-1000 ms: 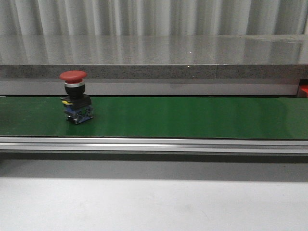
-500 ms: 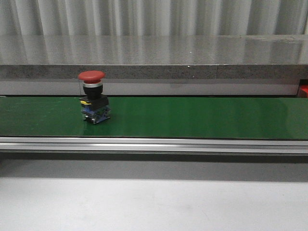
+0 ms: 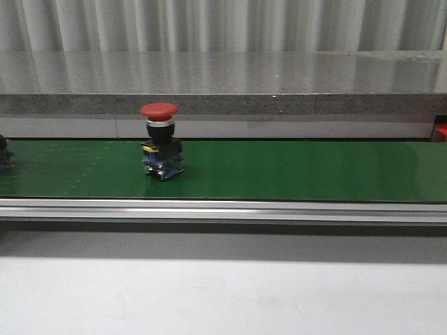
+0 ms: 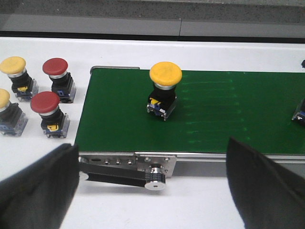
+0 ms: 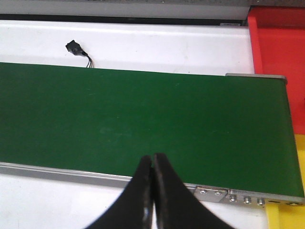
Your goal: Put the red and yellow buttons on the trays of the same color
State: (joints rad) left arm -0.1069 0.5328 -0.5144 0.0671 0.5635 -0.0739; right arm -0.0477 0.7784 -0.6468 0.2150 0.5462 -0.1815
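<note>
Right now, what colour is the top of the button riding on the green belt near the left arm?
Yellow. The button cap shows best in the left wrist view.

Industrial test cell / factory-style lab. Evidence: green flat conveyor belt (image 3: 293, 171) in an aluminium side rail (image 3: 223, 209) with exposed drive pulley and toothed belt (image 4: 155, 172), set on a white bench (image 3: 223, 293); corrugated metal wall (image 3: 223, 24) behind; mushroom-head panel pushbuttons, red (image 4: 55, 71) and yellow (image 4: 165, 86); red plastic sorting tray (image 5: 279, 57) at the belt's end.
</note>
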